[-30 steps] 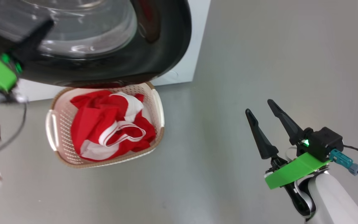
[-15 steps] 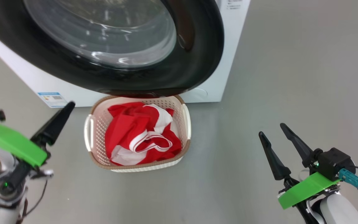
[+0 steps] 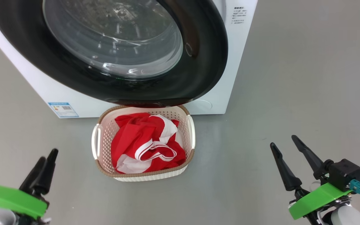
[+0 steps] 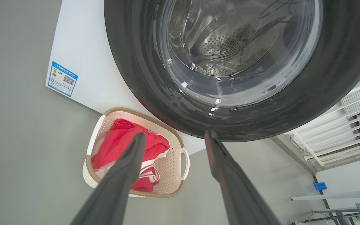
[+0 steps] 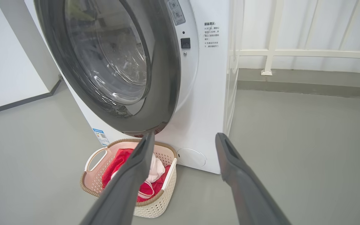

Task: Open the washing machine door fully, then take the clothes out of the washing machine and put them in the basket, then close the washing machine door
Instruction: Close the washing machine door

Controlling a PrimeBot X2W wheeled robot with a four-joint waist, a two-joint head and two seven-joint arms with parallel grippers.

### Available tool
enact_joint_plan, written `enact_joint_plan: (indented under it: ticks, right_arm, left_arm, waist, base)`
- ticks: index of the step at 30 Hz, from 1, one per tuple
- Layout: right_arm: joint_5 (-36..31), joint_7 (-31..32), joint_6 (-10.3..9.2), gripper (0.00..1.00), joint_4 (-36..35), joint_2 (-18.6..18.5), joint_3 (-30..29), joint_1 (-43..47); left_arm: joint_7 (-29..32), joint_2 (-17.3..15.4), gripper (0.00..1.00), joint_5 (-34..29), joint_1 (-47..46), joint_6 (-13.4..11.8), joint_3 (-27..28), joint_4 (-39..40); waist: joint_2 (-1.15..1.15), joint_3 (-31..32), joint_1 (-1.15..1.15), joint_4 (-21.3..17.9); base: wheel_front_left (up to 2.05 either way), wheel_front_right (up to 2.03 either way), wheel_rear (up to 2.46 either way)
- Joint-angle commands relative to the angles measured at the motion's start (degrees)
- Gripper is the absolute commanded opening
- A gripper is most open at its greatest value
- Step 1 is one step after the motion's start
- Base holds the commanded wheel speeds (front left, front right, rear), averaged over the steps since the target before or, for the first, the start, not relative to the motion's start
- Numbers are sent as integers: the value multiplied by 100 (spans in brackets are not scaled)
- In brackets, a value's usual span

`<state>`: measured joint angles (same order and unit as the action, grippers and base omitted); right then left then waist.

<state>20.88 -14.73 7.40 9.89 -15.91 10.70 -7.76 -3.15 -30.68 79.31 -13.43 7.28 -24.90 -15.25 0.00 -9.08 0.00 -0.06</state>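
Head view showed us the clothes (image 3: 139, 140) piled in the basket (image 3: 142, 176) just before the washing machine (image 3: 239, 62), and the washing machine door (image 3: 198, 62) stood open, so we judged the task all but done. The left gripper (image 3: 48, 156) and right gripper (image 3: 283, 141) hung empty, fingers apart, either side of the basket. The floor (image 3: 292, 93) was smooth grey, with a white railing (image 5: 273, 37) beyond.

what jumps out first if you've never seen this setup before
The bright red clothes with white trim, heaped in the cream basket on the grey floor, catch the eye first. Just above looms the washing machine door, a wide glossy black rim around bulging glass, on the white washing machine.
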Motion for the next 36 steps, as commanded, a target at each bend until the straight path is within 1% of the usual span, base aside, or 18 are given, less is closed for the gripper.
enact_joint_plan:
  ticks: [1,4,6,10,11,12,14,19,22,24,26,31,33,36]
  right_arm:
    - [43,-27,9,100,-156,-80,68,81]
    - [47,-27,9,100,-164,-83,15,133]
    - [51,-27,9,100,-174,-86,-24,171]
    - [50,-27,9,100,-196,-78,-126,261]
    - [50,-27,9,100,-196,-78,-126,261]
    - [50,-27,9,100,-202,-77,-149,281]
    - [48,-27,9,100,-221,-72,-196,321]
    - [37,-27,9,100,-248,-52,-306,367]
    - [35,-27,9,100,-262,-42,-361,386]
    - [30,-27,9,100,-264,-33,-384,406]
    - [29,-27,9,100,-267,-26,-399,425]
    - [10,-27,9,100,-246,12,-410,453]
    - [6,-27,9,100,-209,30,-398,475]
    - [2,-27,9,100,-188,52,-384,491]
  left_arm:
    - [-235,-277,100,-126,-54,21,184,38]
    - [-731,-296,100,-339,68,21,65,-138]
    - [-957,-264,100,-435,133,21,20,-251]
    - [-1163,-172,100,-816,244,21,110,-490]
    - [-1163,-172,100,-816,244,21,110,-490]
    - [-1175,-153,100,-1010,263,21,162,-555]
    - [-1180,4,100,-1430,301,21,500,-578]
    - [-1183,432,100,-2963,552,21,1250,-474]
    - [-1184,770,100,-3746,710,21,1678,-287]
    - [-1184,975,100,-4186,819,21,1867,-153]
    - [-1184,1174,100,-4495,916,21,2044,-64]
    - [-1184,1512,100,-5269,1052,21,2319,93]
    - [-1184,1683,100,-5428,1104,21,2428,95]
    - [-1185,1825,100,-5591,1148,21,2510,108]
  waist:
    - [0,16,0,-42]
    - [0,40,0,-106]
    - [0,56,0,-144]
    - [0,85,0,-208]
    - [0,85,0,-208]
    - [0,90,0,-217]
    - [0,86,0,-227]
    - [0,65,0,-249]
    - [0,66,0,-247]
    - [0,83,0,-246]
    - [0,100,0,-245]
    - [0,109,0,-235]
    - [0,120,0,-232]
    - [0,119,0,-233]
  base:
    - [0,0,0]
    - [0,0,0]
    - [0,0,0]
    - [0,0,0]
    - [0,0,0]
    - [0,0,0]
    - [0,0,0]
    - [0,0,0]
    - [0,0,0]
    - [0,0,0]
    - [0,0,0]
    - [0,0,0]
    - [0,0,0]
    - [0,0,0]
